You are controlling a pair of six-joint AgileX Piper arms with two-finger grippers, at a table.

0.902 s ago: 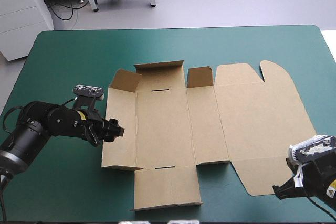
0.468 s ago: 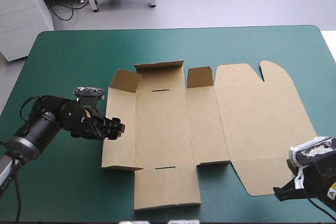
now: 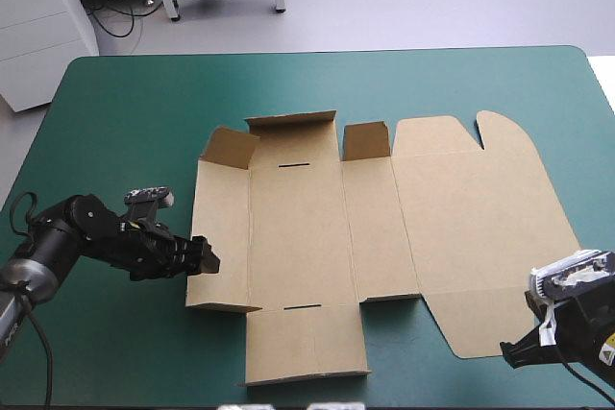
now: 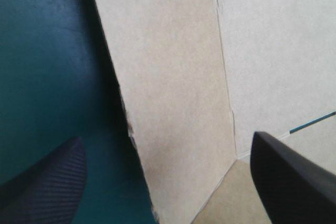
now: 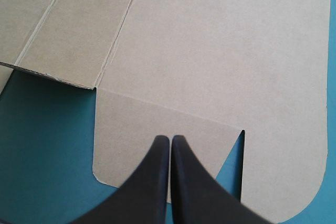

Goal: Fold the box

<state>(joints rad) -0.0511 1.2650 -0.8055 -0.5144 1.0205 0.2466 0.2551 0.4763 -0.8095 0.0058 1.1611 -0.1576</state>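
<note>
The brown box (image 3: pixel 384 208) lies as a flat cut sheet in the middle of the table, with three short flaps (image 3: pixel 291 122) raised along its far edge. My left gripper (image 3: pixel 205 258) is low at the sheet's left edge, near its front-left corner. In the left wrist view that gripper (image 4: pixel 168 140) is open, and the box's left panel (image 4: pixel 178 77) runs between the wide-apart fingers. My right gripper (image 3: pixel 511 350) sits at the table's near right corner. There it (image 5: pixel 170 141) is shut, its tip over the box's small near-right flap (image 5: pixel 157 124).
Teal-green cover (image 3: pixel 125 122) shows left of the box and along the far side. The table's near edge is close behind my right gripper. A rounded lid panel (image 3: pixel 500 189) reaches toward the right edge.
My left arm has drawn back and dropped lower, and its gripper has slid along the box's left edge toward the near corner. The right arm and the box have not moved.
</note>
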